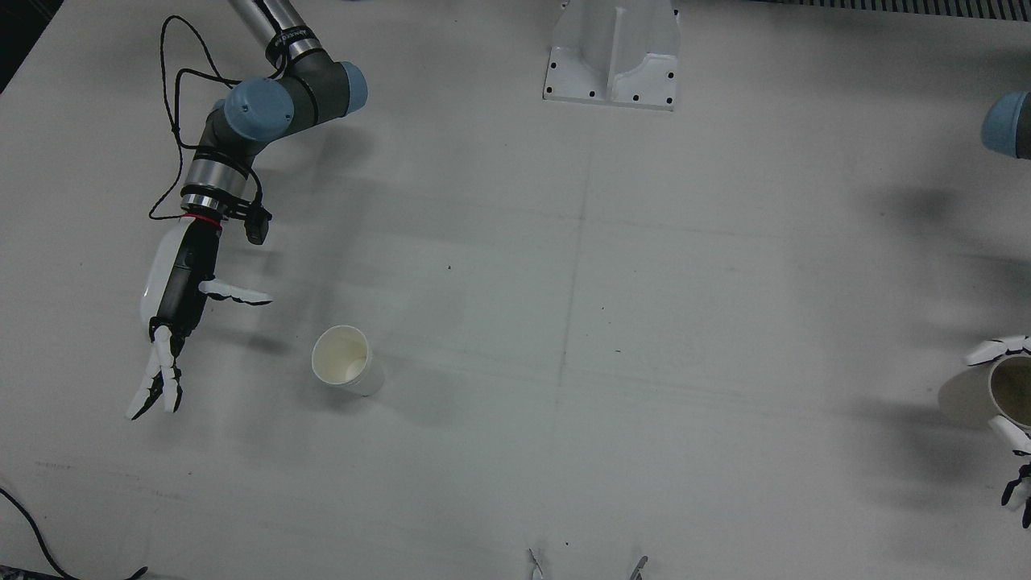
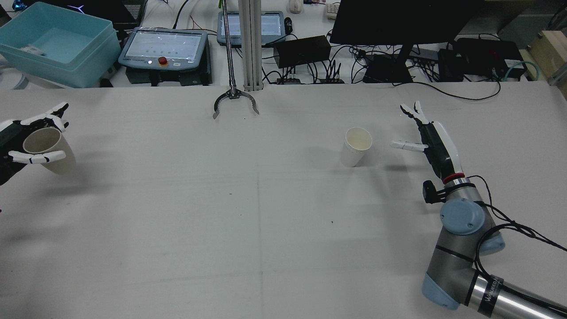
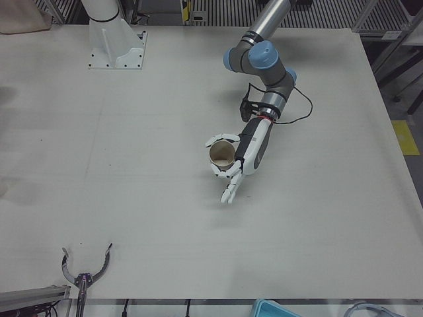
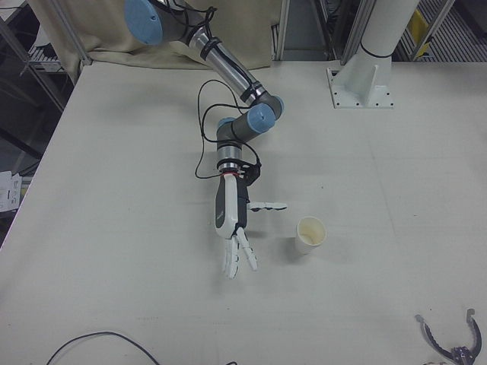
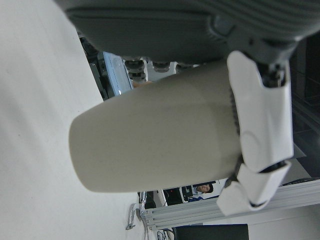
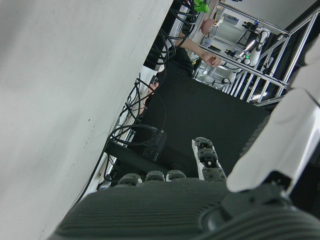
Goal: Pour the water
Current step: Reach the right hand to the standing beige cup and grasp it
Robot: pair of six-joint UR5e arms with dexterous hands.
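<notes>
My left hand [image 2: 13,139] is shut on a beige paper cup [image 2: 46,148] at the table's far left in the rear view and holds it slightly tilted. That cup [image 3: 222,155] in the left hand [image 3: 250,150] also shows in the left-front view, and it fills the left hand view [image 5: 155,135]. A second white paper cup [image 2: 356,146] stands upright on the table. My right hand [image 2: 429,133] is open beside it, fingers spread, a short gap away and not touching. The front view shows this cup [image 1: 342,360] and the right hand [image 1: 177,314].
A metal claw tool [image 2: 234,101] hangs at the middle of the table's far edge. A white arm pedestal [image 1: 612,56] stands at the near edge. Blue bins, control pendants, a monitor and cables lie beyond the far edge.
</notes>
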